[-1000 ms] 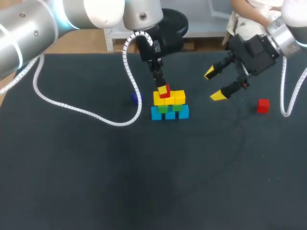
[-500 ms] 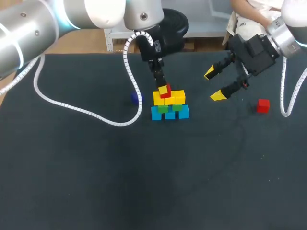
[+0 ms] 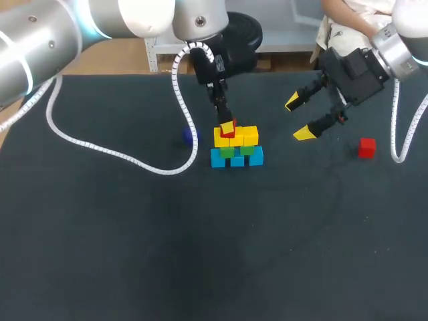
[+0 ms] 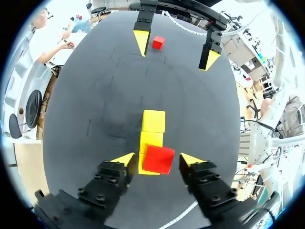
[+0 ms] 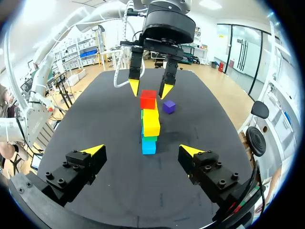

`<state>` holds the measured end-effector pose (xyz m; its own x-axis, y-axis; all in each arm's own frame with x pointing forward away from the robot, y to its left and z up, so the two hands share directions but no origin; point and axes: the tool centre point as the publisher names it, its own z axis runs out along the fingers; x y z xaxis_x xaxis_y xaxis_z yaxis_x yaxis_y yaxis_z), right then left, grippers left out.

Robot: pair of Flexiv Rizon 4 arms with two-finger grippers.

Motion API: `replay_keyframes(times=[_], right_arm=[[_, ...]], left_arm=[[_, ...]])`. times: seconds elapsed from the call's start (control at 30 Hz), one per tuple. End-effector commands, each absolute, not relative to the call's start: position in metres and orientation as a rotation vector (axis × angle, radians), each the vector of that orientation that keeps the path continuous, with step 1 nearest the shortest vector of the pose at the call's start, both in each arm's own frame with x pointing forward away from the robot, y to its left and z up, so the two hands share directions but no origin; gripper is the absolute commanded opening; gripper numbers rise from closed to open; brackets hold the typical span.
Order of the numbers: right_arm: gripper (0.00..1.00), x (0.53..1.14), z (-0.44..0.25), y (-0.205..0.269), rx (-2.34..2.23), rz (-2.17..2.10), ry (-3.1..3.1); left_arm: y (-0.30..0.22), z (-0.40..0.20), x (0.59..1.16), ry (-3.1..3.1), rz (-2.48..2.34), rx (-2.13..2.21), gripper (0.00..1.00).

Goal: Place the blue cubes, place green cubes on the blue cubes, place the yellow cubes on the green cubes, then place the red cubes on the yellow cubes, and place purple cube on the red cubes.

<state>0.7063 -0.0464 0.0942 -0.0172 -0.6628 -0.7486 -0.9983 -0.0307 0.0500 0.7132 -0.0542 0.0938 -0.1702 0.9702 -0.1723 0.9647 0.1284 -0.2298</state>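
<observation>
**Q:** Left gripper (image 4: 157,158), what state is it in?

**A:** Its fingers are spread and flank the red cube (image 4: 158,159) with a gap on each side. That cube sits on the yellow cubes (image 4: 153,121), above the green cubes (image 3: 247,151) and blue cubes (image 3: 256,158).

**Q:** Any change from a second ago?

**A:** Hardly any; the stack and both arms look the same. The right gripper (image 3: 301,118) hangs wide open beside the stack, with the second red cube (image 3: 366,148) near it. The purple cube (image 3: 190,136) lies on the stack's other side.

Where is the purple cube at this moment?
In the head view the purple cube lies on the table on the left side, a little apart from the cube stack, next to the white cable.
</observation>
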Motion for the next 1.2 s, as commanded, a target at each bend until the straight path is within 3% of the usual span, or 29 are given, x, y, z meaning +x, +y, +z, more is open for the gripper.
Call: replay_keyframes(times=[0.03,0.1,0.2,0.27,0.4,0.6,0.73,0.77,1.2], right_arm=[[1.00,0.705,0.094,-0.047,-1.742,0.835,1.730],[1.00,0.705,0.094,-0.047,-1.742,0.835,1.730],[1.00,0.705,0.094,-0.047,-1.742,0.835,1.730],[1.00,0.705,0.094,-0.047,-1.742,0.835,1.730],[1.00,0.705,0.094,-0.047,-1.742,0.835,1.730],[1.00,0.705,0.094,-0.047,-1.742,0.835,1.730],[1.00,0.705,0.094,-0.047,-1.742,0.835,1.730],[1.00,0.705,0.094,-0.047,-1.742,0.835,1.730],[1.00,0.705,0.094,-0.047,-1.742,0.835,1.730]], left_arm=[[-0.055,0.096,0.717,-2.342,0.451,-2.009,0.65],[-0.055,0.096,0.717,-2.344,0.449,-2.009,0.50],[-0.055,0.096,0.717,-2.347,0.446,-2.011,0.47],[-0.055,0.096,0.717,-2.348,0.446,-2.016,0.38],[-0.055,0.096,0.717,-2.349,0.429,-2.042,0.41],[-0.056,0.099,0.718,-2.334,0.398,-2.081,0.52],[-0.057,0.104,0.716,-2.327,0.390,-2.109,0.78],[-0.058,0.105,0.715,-2.326,0.389,-2.114,0.81],[-0.050,0.133,0.693,-2.392,0.308,-2.180,1.00]])
